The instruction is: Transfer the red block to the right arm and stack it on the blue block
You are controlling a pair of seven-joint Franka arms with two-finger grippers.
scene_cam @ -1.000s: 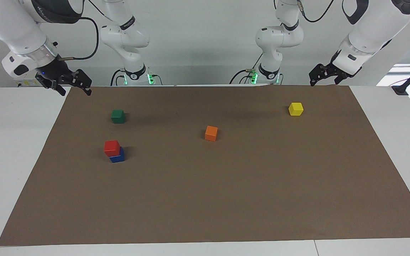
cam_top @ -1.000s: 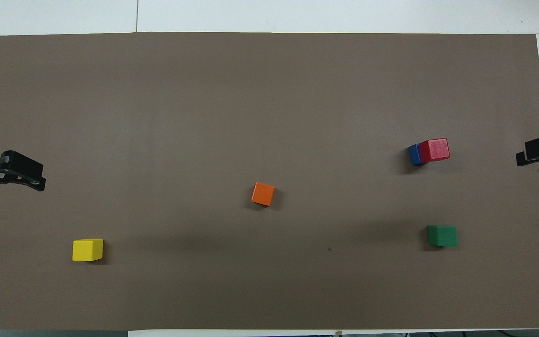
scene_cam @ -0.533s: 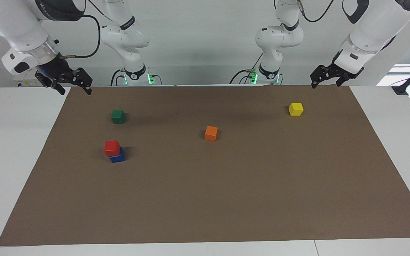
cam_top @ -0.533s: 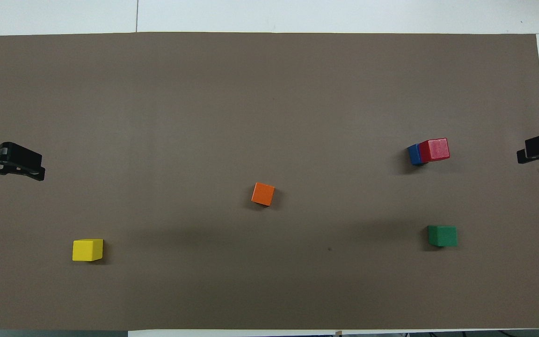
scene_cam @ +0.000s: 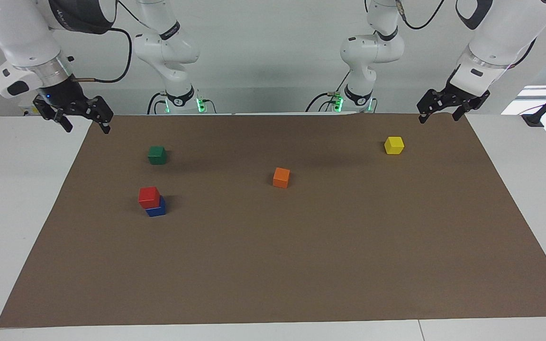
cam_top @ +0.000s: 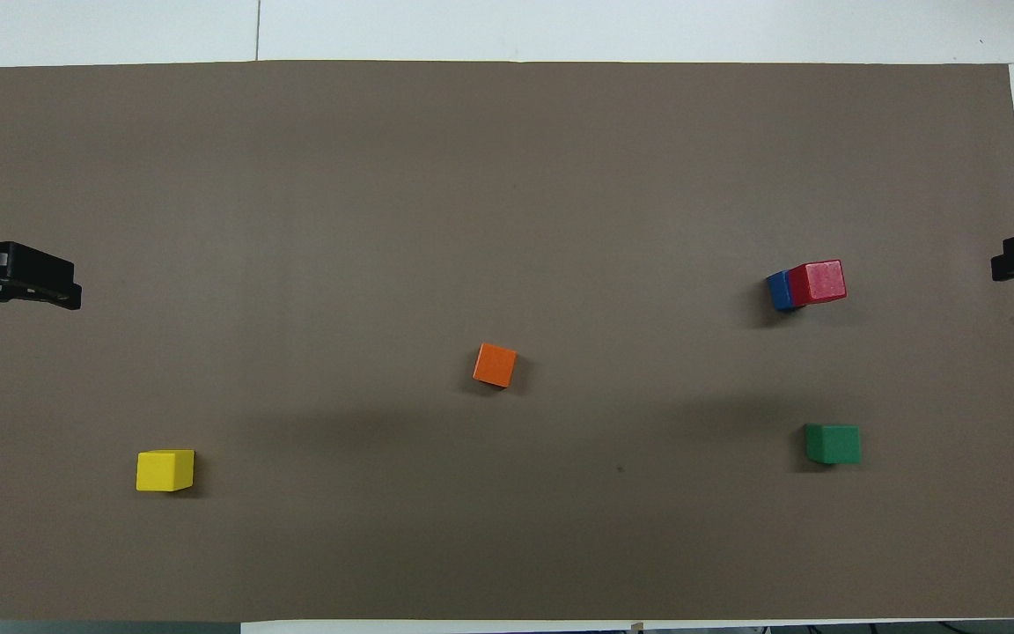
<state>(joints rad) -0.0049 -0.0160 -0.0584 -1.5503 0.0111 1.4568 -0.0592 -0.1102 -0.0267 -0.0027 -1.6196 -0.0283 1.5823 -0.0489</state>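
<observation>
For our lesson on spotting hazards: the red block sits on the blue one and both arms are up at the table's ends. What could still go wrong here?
1. The red block sits off-centre on the blue block, overhanging one side; a bump to the table might tip it off.
2. The right gripper, open, hangs toward that end of the table; a low sweep inward could clip the green block or the stack.

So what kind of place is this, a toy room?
Probably a robot lab: two white robot arms stand at a white table with a brown mat and small coloured blocks.
</observation>
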